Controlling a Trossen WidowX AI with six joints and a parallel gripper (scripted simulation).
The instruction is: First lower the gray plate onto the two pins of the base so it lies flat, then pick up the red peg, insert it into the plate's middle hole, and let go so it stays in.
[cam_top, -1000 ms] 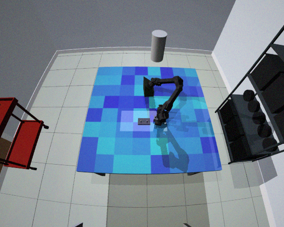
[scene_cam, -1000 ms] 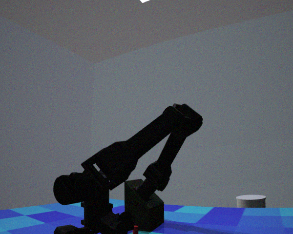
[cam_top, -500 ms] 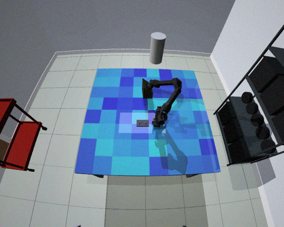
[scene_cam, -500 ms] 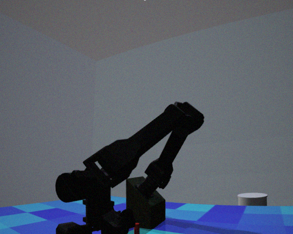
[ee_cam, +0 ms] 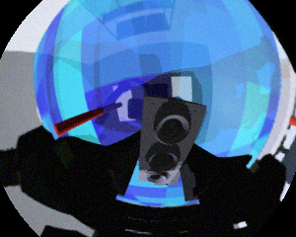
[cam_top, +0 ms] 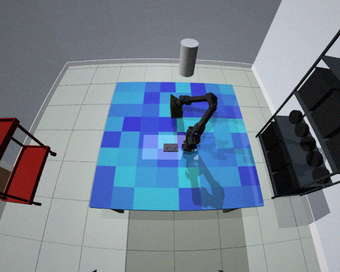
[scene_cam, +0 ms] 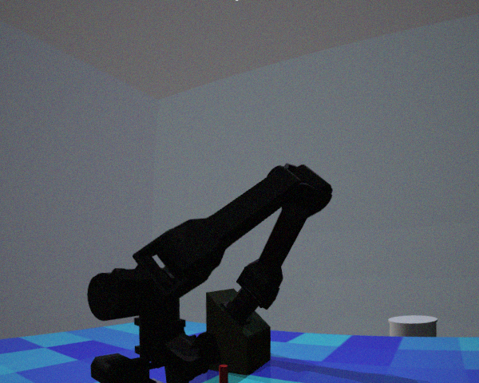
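My gripper point(cam_top: 188, 147) point(ee_cam: 160, 133) is low on the table, just right of the dark base point(cam_top: 170, 147), whose two pins show as pale dots. In the wrist view the fingers hold nothing; the gray plate point(ee_cam: 190, 118) lies lengthwise beyond them, and two dark round holes show in it. The red peg point(ee_cam: 79, 121) point(scene_cam: 222, 372) stands on the table near the gripper; in the wrist view it is to the left of the plate. In the exterior view the fingertips are hidden in the dark at the bottom edge.
The arm's dark mount block point(cam_top: 175, 106) point(scene_cam: 236, 329) stands at the back of the blue checked table point(cam_top: 152, 187). A gray cylinder point(cam_top: 188, 56) point(scene_cam: 412, 325) stands beyond the table. A red cart point(cam_top: 17, 161) is on the left and a black shelf point(cam_top: 307, 140) on the right.
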